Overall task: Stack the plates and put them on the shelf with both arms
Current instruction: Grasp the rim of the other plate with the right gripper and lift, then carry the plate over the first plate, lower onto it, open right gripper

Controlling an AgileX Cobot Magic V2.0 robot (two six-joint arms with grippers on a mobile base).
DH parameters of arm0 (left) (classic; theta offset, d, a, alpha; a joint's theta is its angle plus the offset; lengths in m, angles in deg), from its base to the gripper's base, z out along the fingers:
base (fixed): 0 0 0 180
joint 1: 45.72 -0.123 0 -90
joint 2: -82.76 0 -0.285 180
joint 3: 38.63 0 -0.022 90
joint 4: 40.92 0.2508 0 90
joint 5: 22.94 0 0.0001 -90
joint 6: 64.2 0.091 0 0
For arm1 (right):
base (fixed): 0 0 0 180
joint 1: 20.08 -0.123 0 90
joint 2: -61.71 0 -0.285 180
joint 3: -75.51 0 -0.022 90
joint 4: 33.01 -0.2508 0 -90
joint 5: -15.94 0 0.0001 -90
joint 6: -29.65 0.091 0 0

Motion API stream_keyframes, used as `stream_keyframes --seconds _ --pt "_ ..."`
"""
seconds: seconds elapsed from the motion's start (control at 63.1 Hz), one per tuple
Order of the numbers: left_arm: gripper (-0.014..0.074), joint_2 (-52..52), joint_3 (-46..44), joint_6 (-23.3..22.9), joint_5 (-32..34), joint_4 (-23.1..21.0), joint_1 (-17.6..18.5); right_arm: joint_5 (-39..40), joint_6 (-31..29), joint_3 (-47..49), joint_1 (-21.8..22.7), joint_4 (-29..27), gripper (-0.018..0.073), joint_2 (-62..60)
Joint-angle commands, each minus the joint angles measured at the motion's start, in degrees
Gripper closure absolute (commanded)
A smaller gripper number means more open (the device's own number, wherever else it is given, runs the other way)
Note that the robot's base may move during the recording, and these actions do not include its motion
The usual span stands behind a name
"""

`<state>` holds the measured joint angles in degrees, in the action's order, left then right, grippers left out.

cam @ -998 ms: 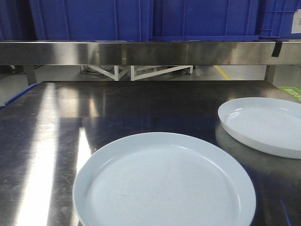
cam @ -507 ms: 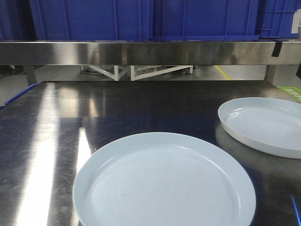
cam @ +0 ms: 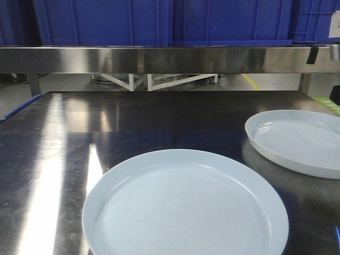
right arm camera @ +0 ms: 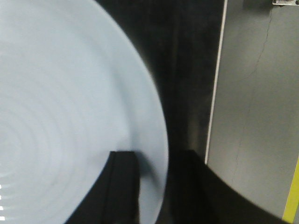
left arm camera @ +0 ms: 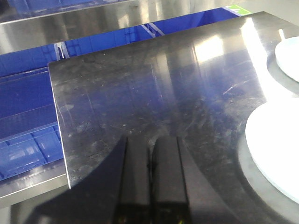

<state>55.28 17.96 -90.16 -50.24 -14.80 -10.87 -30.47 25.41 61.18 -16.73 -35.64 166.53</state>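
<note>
1. Front view: two plates lie flat on the dark steel tabletop, apart and not stacked. The near plate sits at 6 o'clock. The right-hand plate sits at 3 o'clock and is cut off by the frame edge.
2. The shelf shows as a brushed steel rail across 12 o'clock, beyond the far edge of the tabletop. Blue crates stand on it. Both plates are well below and in front of the rail.
3. Left arm: the wrist view looks obliquely down along the fingers, which are high over bare steel. The left gripper is at 6 o'clock. Its two fingers lie side by side with only a thin seam between them, and nothing is held.
4. In the same view the near plate is at 4 o'clock and the right-hand plate at 2 o'clock. Both are clear of the fingers.
5. Right arm: the wrist is low over the right-hand plate, and the picture is blurred. The right gripper has its jaws spread wide.
6. One finger is over the plate's inner surface at 7 o'clock. The other finger is outside the rim, over dark steel at 5 o'clock. The rim runs between them, unclamped. I cannot tell whether either pad touches it.
7. At 3 o'clock the table edge runs just beside the plate. Past it are the grey floor and a yellow stripe at 4 o'clock.
</note>
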Motion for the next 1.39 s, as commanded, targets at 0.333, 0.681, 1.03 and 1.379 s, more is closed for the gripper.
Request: stream_keyframes --seconds 0.333,0.681,1.03,1.379 --pt "0.0513 -0.4 -1.7 -0.7 4.5 1.1 0.4 -0.6 -0.6 2.8 0.2 0.5 0.0502 -9.3" --pt "0.0513 -0.4 -1.7 -0.7 4.5 1.1 0.4 -4.7 -4.3 3.7 -1.7 -11.8 0.0502 -27.4" --pt "0.0513 -0.4 -1.7 -0.7 4.5 1.1 0.4 -9.9 -10.2 1.8 -18.7 -26.3 0.0502 -31.6" --pt "0.0513 -0.4 -1.7 -0.7 4.5 1.1 0.4 -5.2 -10.2 -4.2 -24.5 -26.3 0.0502 -22.8"
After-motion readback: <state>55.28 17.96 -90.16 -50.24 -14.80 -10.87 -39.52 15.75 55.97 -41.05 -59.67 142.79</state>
